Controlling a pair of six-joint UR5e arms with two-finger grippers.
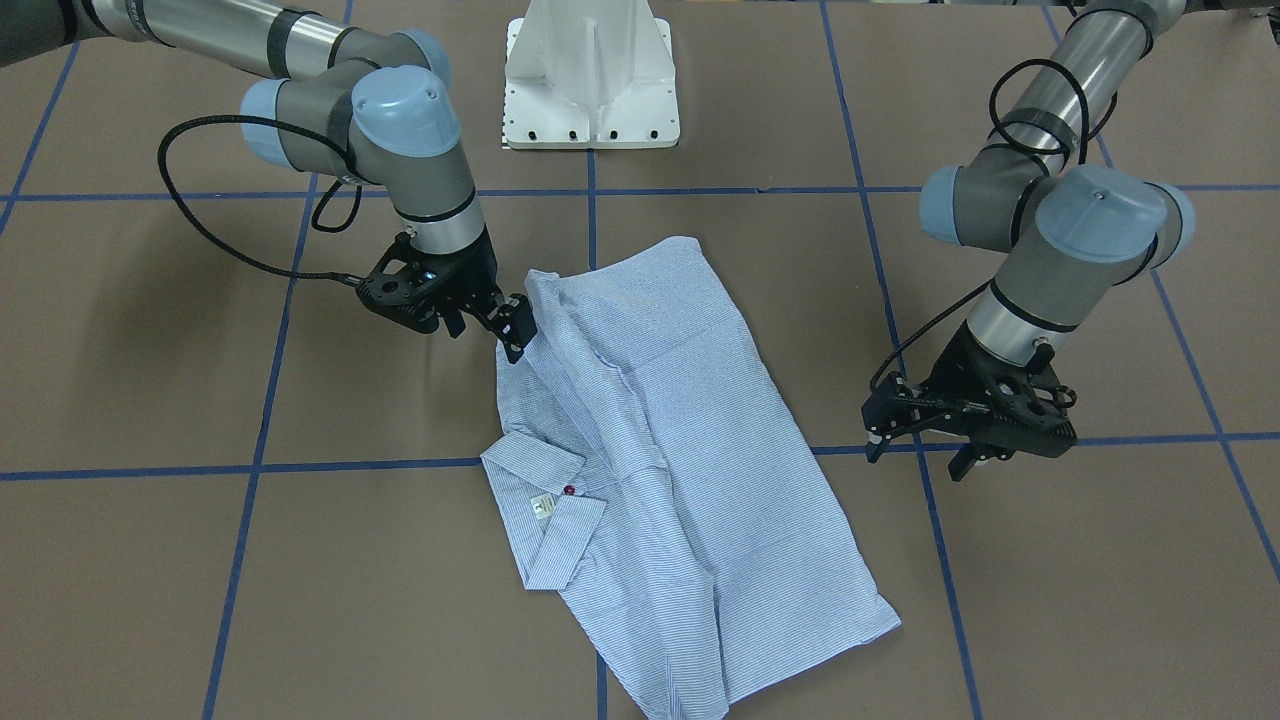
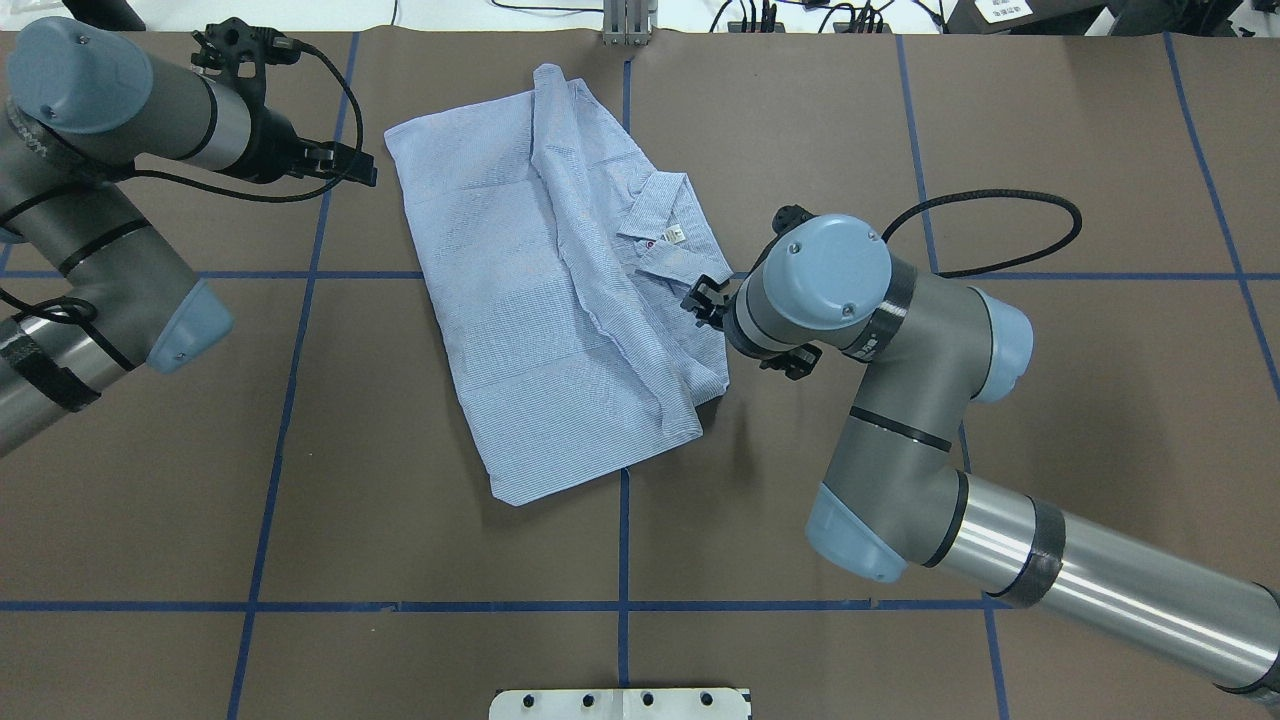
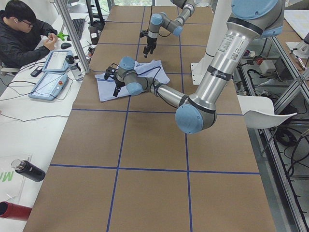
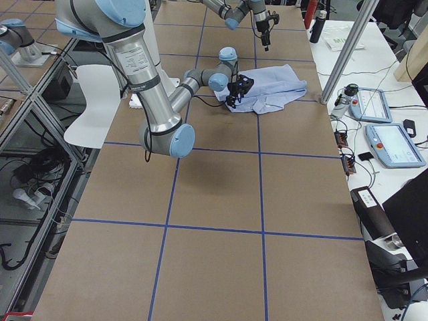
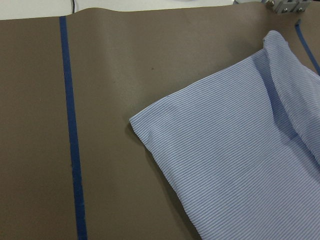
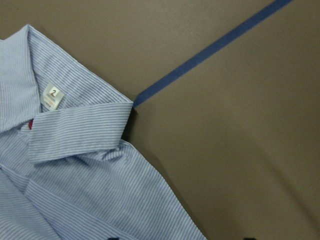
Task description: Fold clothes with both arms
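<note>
Shirt (image 1: 660, 430) folded lengthwise; left tool (image 1: 487, 330) at its ten o'clock, right tool (image 1: 915, 458) at three, both released; crosswise folds apparently remain.

The light blue, finely striped shirt (image 2: 540, 300) lies flat and slantwise on the table (image 2: 900, 450), folded lengthwise. In the overhead view its collar (image 2: 655, 205) and white label (image 2: 675, 237) sit at its 2 o'clock side. The right gripper (image 1: 512, 330) hovers open above the shirt's 3 o'clock edge. The left gripper (image 1: 918, 455), jaws apart, hangs clear of the 10 o'clock corner.
</note>
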